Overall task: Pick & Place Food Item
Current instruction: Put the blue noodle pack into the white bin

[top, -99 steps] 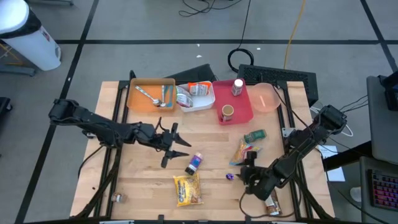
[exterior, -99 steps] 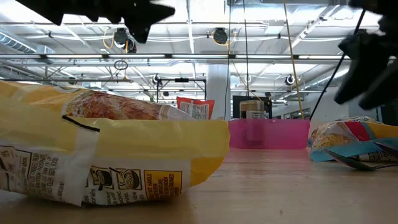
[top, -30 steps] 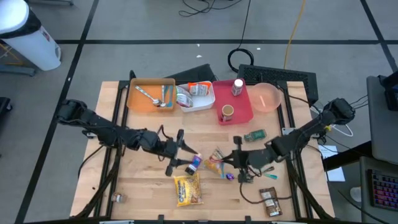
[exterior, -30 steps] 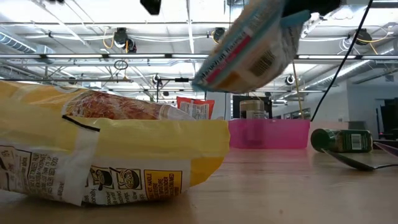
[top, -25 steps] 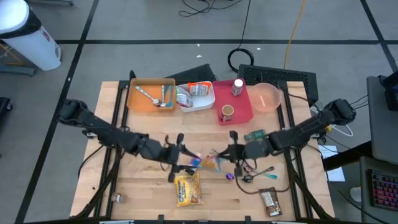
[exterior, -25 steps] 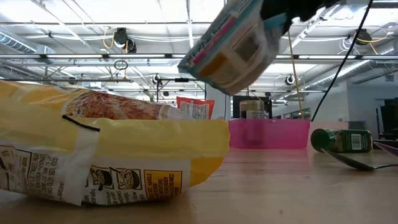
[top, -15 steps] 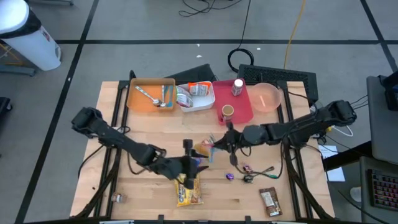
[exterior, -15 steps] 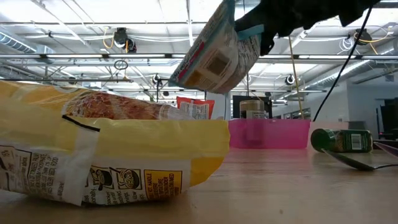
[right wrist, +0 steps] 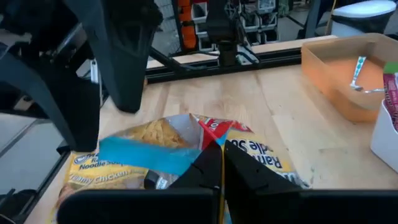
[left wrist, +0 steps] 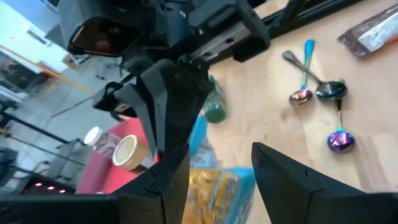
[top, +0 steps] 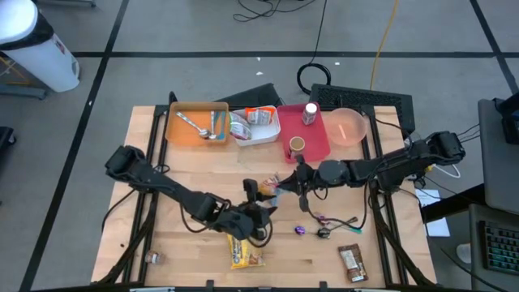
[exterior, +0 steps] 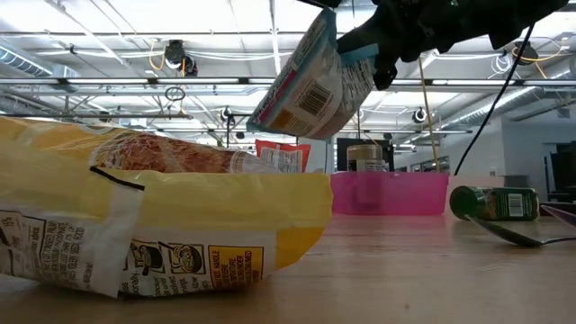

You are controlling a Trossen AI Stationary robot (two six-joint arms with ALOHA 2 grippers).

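Crinkly blue-and-yellow snack packet (top: 265, 189), carried from lower right, now hangs at the high view's centre, pinched in the right gripper (top: 280, 186), nearer the white bin (top: 258, 135). The left gripper (top: 258, 219), half spread and empty, has moved over the yellow bag (top: 243, 251). Low view alone confirms the packet is airborne; right wrist view shows the yellow bag's printed label.

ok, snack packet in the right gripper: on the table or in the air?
In the air. The low view shows the snack packet hanging well above the tabletop, pinched at its edge by the shut right gripper.
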